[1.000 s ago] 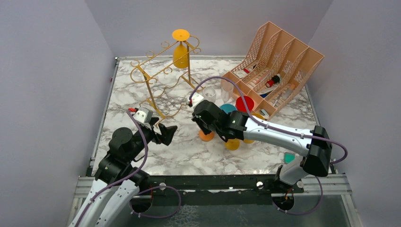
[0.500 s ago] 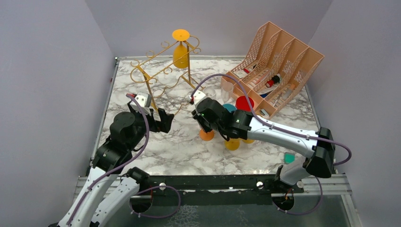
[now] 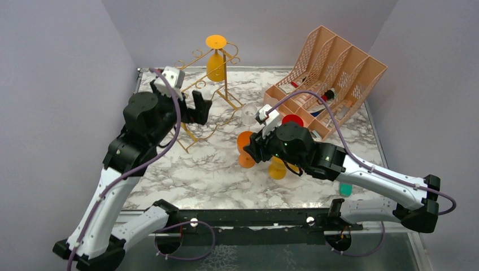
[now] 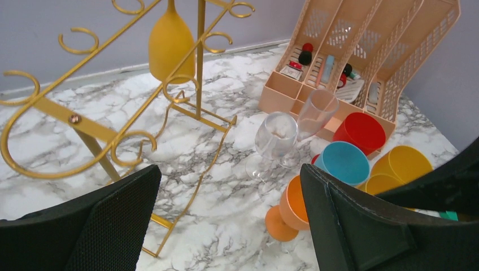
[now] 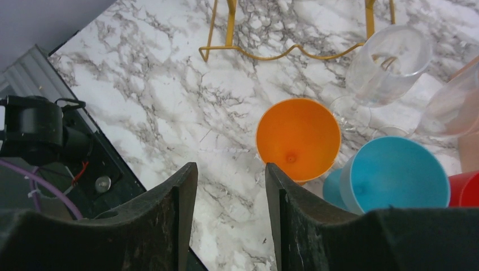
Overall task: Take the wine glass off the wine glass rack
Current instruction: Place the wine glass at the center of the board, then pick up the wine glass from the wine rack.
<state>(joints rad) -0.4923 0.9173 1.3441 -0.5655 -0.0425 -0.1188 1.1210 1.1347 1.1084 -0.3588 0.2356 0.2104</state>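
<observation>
Jaws of the right gripper (image 5: 230, 169) stand apart with nothing between them, above the bench (image 5: 169, 84) and just beside an orange glass (image 5: 298, 138), which is empty inside. Crowded against it are a blue glass (image 5: 395, 175), a red glass (image 4: 361, 131) and yellow glasses (image 4: 404, 164); those whose mouth shows look empty. A clear wine glass (image 4: 275, 135) and a clear flute (image 4: 316, 110) stand upright just behind, also empty.

Further in, the left gripper (image 4: 230, 169) is spread wide and holds nothing, close to the wine glass rack (image 4: 73, 118). The wine glass (image 4: 170, 39) of the task is yellow and hangs bowl down at the far end of the rack, with its foot resting above the rails. It looks like plastic: probably light, stiff and smooth, so it may slip. I would take it on the bowl and draw it gently along the rails, because the thin rack may shift. At the far right, the peach organizer (image 4: 395, 39) keeps small items such as pens.
</observation>
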